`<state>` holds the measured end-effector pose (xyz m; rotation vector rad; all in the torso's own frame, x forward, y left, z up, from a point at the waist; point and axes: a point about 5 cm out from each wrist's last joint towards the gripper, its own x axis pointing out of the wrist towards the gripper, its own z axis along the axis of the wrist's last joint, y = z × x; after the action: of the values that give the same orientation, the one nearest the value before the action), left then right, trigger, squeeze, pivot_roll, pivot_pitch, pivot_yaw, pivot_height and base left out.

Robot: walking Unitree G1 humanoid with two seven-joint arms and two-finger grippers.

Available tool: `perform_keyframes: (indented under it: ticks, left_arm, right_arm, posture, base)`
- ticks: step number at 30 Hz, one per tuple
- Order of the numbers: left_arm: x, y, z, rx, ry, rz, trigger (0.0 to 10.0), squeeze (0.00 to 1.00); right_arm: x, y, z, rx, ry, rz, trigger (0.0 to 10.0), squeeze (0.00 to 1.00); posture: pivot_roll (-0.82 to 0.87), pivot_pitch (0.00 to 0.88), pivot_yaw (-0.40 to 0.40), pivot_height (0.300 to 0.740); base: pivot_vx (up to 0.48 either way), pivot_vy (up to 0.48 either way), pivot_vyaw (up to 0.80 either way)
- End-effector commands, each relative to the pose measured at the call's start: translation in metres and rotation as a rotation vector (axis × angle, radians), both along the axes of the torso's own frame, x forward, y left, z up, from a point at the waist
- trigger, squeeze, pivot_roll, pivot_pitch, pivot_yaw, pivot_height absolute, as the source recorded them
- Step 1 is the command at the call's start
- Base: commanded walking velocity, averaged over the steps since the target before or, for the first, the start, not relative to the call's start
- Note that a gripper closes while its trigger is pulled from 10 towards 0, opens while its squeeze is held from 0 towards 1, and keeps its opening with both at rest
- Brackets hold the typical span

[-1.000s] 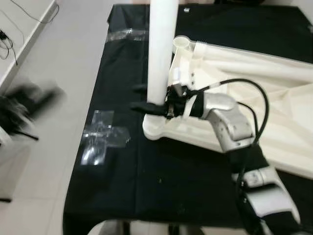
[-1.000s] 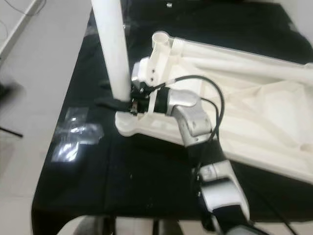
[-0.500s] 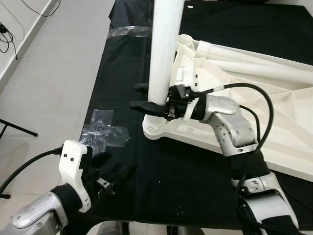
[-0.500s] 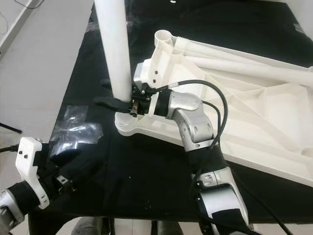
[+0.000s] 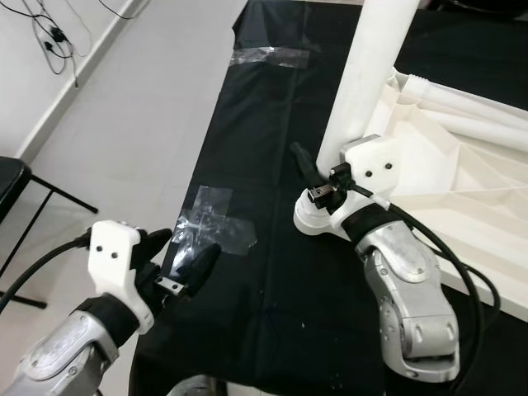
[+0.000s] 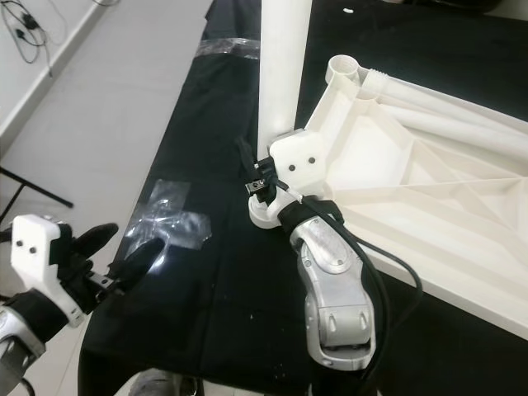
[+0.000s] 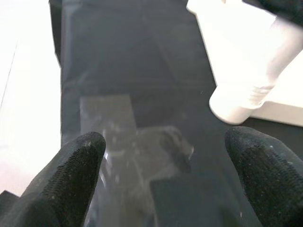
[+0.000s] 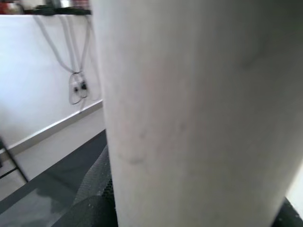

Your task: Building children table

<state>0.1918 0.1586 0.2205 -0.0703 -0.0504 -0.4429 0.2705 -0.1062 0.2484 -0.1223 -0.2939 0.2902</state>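
An upside-down white table top (image 5: 462, 190) lies on a black cloth (image 5: 247, 165). A white leg (image 5: 363, 82) stands upright in its near corner socket (image 5: 309, 219). My right gripper (image 5: 318, 161) is shut on the leg just above the socket, one black finger (image 5: 301, 157) showing to the leg's left. In the right wrist view the leg (image 8: 199, 113) sits close between the fingers. My left gripper (image 5: 183, 252) hovers open over the cloth's left edge, nothing between its fingers (image 7: 71, 175).
Clear tape (image 5: 210, 223) is stuck to the cloth by the left gripper, and another strip (image 5: 268, 56) lies farther back. More white legs (image 5: 470, 99) lie in the table top. A black chair (image 5: 33, 190) and wall cables (image 5: 49, 37) are at the left.
The head view has shifted. My left arm has moved down into view at the lower left, open, and come closer to the tape. The right gripper stays on the leg.
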Motion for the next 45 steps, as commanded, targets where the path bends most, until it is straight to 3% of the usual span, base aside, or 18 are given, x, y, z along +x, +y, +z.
perform_keyframes:
  ticks: [1,6,7,9,10,19,20,21,22,24,25,26,36,39,40,42,43,45]
  left_arm:
    - [0.001,0.002,-0.005,0.013,0.021,0.014,10.0,0.00]
    - [0.001,-0.003,-0.009,0.021,0.026,-0.025,10.0,0.00]
    - [0.000,-0.006,-0.011,0.030,0.033,-0.046,10.0,0.00]
    - [-0.001,-0.008,-0.013,0.036,0.036,-0.057,10.0,0.00]
    - [-0.002,-0.012,-0.016,0.047,0.045,-0.079,10.0,0.00]
    - [-0.005,-0.016,-0.021,0.042,0.060,-0.094,10.0,0.00]
    - [-0.005,-0.016,-0.021,0.041,0.061,-0.095,10.0,0.00]
    - [-0.005,-0.016,-0.021,0.041,0.061,-0.095,10.0,0.00]
    - [-0.006,-0.017,-0.022,0.040,0.061,-0.098,10.0,0.00]
    - [-0.006,-0.018,-0.022,0.039,0.062,-0.100,10.0,0.00]
    - [-0.007,-0.018,-0.022,0.038,0.060,-0.100,10.0,0.00]
    - [-0.007,-0.019,-0.022,0.039,0.058,-0.100,10.0,0.00]
    - [-0.006,-0.015,-0.020,0.042,0.038,-0.070,10.0,0.00]
    - [0.005,0.001,-0.015,0.063,0.005,-0.001,10.0,0.00]
    - [0.020,0.023,-0.008,0.046,-0.021,0.109,10.0,0.00]
    - [0.029,0.039,-0.003,0.022,-0.039,0.186,10.0,0.00]
    - [0.034,0.048,0.001,0.006,-0.051,0.233,10.0,0.00]
    - [0.058,0.095,0.018,-0.175,-0.084,0.458,10.0,0.00]
  right_arm:
    - [0.005,-0.022,-0.054,-0.033,0.307,-0.194,0.0,0.00]
    - [0.000,-0.015,-0.054,-0.010,0.330,-0.177,0.0,0.00]
    - [0.000,-0.012,-0.052,0.010,0.323,-0.148,10.0,0.00]
    - [-0.001,-0.010,-0.051,0.024,0.319,-0.132,10.0,0.00]
    - [0.001,-0.006,-0.041,0.063,0.271,-0.045,10.0,1.00]
    - [0.012,-0.009,-0.010,0.126,0.127,0.157,10.0,1.00]
    - [0.015,-0.010,-0.002,0.129,0.103,0.215,10.0,0.19]
    - [0.015,-0.010,-0.002,0.129,0.103,0.215,10.0,0.19]
    - [0.019,-0.015,0.004,0.123,0.083,0.241,10.0,0.00]
    - [0.022,-0.019,0.009,0.119,0.071,0.252,10.0,0.00]
    - [0.028,-0.024,0.012,0.084,0.061,0.252,1.8,0.00]
    - [0.032,-0.028,0.014,0.067,0.054,0.257,0.0,0.00]
    - [0.056,-0.040,0.016,-0.061,0.085,0.180,0.0,0.00]
    - [0.063,-0.043,0.008,-0.124,0.117,0.070,0.0,0.00]
    - [0.062,-0.038,0.008,-0.119,0.118,0.070,8.0,0.00]
    - [0.062,-0.034,0.008,-0.112,0.118,0.079,8.0,0.00]
    - [0.062,-0.032,0.008,-0.109,0.117,0.086,10.0,0.00]
    - [0.059,-0.023,0.006,-0.101,0.108,0.105,10.0,0.00]
  posture:
    - [0.06,0.318,-0.002,0.740]
    - [0.05,0.313,0.001,0.740]
    - [0.05,0.311,0.001,0.740]
    - [0.05,0.307,0.002,0.740]
    - [0.05,0.304,0.004,0.740]
    - [0.06,0.302,0.008,0.740]
    - [0.06,0.302,0.008,0.740]
    - [0.06,0.302,0.008,0.740]
    - [0.07,0.302,0.008,0.740]
    - [0.07,0.302,0.008,0.740]
    - [0.07,0.300,0.005,0.740]
    - [0.07,0.300,0.003,0.740]
    - [0.10,0.287,-0.020,0.740]
    - [0.10,0.279,-0.032,0.740]
    - [0.10,0.274,-0.043,0.740]
    - [0.10,0.274,-0.043,0.740]
    - [0.10,0.274,-0.043,0.740]
    - [0.08,0.268,-0.047,0.740]
  base:
    - [0.000,0.000,0.00]
    - [0.000,0.000,0.00]
    - [0.000,0.000,0.00]
    - [0.000,0.000,0.00]
    - [0.000,0.000,0.00]
    - [0.000,0.000,0.00]
    - [0.000,0.000,0.00]
    - [0.000,0.000,0.00]
    - [0.000,0.000,0.00]
    - [0.000,0.000,0.00]
    - [0.000,0.000,0.00]
    - [0.000,0.000,0.00]
    - [0.000,0.000,0.00]
    - [0.000,0.000,0.00]
    - [0.000,0.000,0.00]
    - [0.000,0.000,0.00]
    - [0.000,0.000,0.00]
    - [0.000,0.000,0.00]
